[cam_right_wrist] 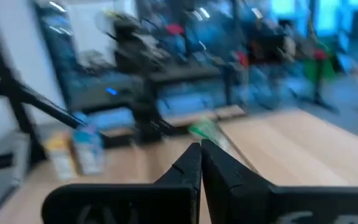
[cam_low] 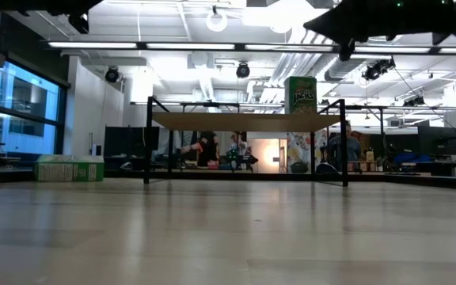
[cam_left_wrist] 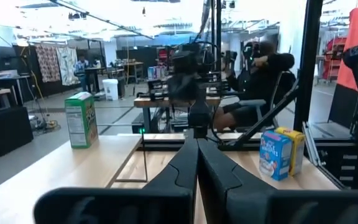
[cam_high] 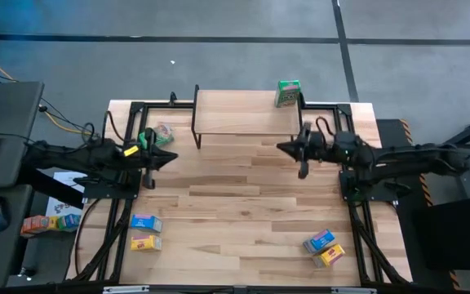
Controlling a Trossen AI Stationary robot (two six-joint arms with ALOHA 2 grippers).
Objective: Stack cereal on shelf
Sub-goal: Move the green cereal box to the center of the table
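Observation:
The shelf (cam_high: 247, 114) stands at the table's far middle. One green cereal box (cam_high: 288, 92) stands upright on its far right corner; it also shows in the low view (cam_low: 300, 95) and the left wrist view (cam_left_wrist: 81, 119). The other green box (cam_high: 163, 132) lies flat on the table left of the shelf, just beyond my left gripper (cam_high: 170, 158), which is shut and empty above the table. My right gripper (cam_high: 282, 148) is shut and empty in front of the shelf's right end. The shut fingers show in each wrist view (cam_left_wrist: 197, 155) (cam_right_wrist: 201, 149).
A blue box (cam_high: 145, 222) and a yellow box (cam_high: 145, 242) lie at the near left. Another blue box (cam_high: 319, 241) and yellow box (cam_high: 330, 256) lie at the near right. Black frame rails run along both table sides. The tabletop's middle is bare wood.

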